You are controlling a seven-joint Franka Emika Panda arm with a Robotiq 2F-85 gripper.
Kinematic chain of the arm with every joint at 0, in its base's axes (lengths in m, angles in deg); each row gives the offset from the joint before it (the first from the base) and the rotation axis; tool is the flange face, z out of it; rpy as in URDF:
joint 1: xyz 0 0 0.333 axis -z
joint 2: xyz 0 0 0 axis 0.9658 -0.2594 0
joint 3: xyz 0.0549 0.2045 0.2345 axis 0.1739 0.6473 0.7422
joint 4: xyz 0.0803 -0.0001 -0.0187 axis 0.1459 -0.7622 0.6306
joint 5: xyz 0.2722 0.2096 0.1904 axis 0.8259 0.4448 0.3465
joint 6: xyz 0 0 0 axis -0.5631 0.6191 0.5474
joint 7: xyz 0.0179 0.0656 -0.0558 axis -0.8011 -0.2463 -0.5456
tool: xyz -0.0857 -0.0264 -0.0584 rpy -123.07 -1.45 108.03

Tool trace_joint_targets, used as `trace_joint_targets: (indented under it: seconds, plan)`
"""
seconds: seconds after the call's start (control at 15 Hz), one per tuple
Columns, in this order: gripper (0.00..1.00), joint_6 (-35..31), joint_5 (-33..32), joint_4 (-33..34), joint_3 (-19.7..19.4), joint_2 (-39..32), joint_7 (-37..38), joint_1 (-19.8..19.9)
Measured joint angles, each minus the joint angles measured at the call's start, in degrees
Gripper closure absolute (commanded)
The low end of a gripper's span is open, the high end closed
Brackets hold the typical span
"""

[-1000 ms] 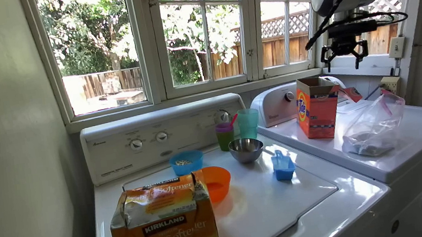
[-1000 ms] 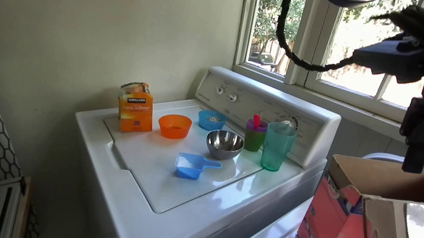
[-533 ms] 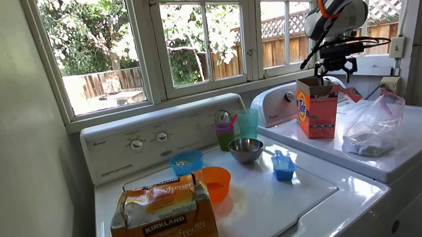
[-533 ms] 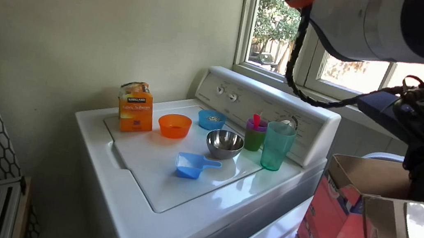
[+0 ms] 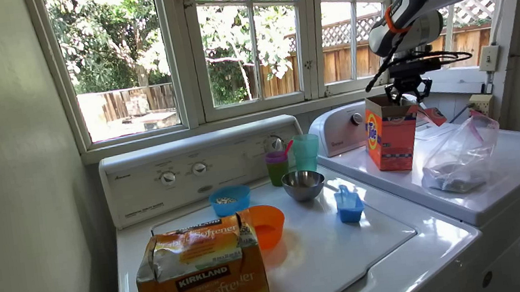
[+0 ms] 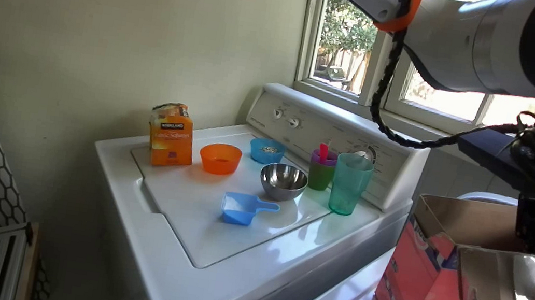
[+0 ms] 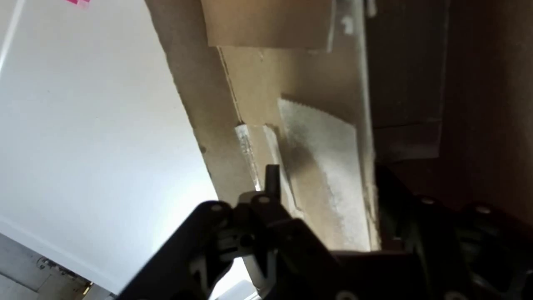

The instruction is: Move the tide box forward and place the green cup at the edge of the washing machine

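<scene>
The tide box [image 5: 391,144] stands upright with its top open on the neighbouring white appliance; it also shows in an exterior view [image 6: 428,293], its flap folded outward. My gripper [image 5: 408,98] is low over the box's open top. In the wrist view the gripper [image 7: 329,183] is open: one finger is over the flap outside, the other is dark and inside the box, with the cardboard wall [image 7: 368,166] between them. The teal-green cup [image 5: 307,152] stands upright at the back corner of the washing machine [image 5: 333,256], beside the green and purple cups; it also shows in an exterior view [image 6: 349,185].
A clear plastic bag [image 5: 460,161] lies beside the tide box. On the washing machine are a steel bowl [image 5: 303,185], a blue scoop [image 5: 349,206], an orange bowl [image 5: 270,226], a blue bowl [image 5: 230,200] and a fabric softener box [image 5: 201,277]. Windows [image 5: 252,42] stand behind.
The arm has come down and toward the tide box, so that the fingers now sit at its top edge instead of above it. The box and cup have not moved.
</scene>
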Motion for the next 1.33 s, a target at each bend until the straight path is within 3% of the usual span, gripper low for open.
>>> trace_joint_targets:
  seconds: [0.2,0.27,0.67,1.0,1.33]
  plan:
    - [0.96,1.7,0.0,1.7,0.0,-0.9,0.0,0.0]
    - [0.99,2.1,0.0,2.2,0.0,-1.1,0.0,0.0]
    - [0.99,6.8,1.5,4.9,0.0,-1.8,0.1,0.2]
    - [0.99,9.2,11.3,7.6,0.9,-1.8,3.6,1.7]
    - [0.99,5.7,17.2,9.0,1.0,-1.7,12.3,2.0]
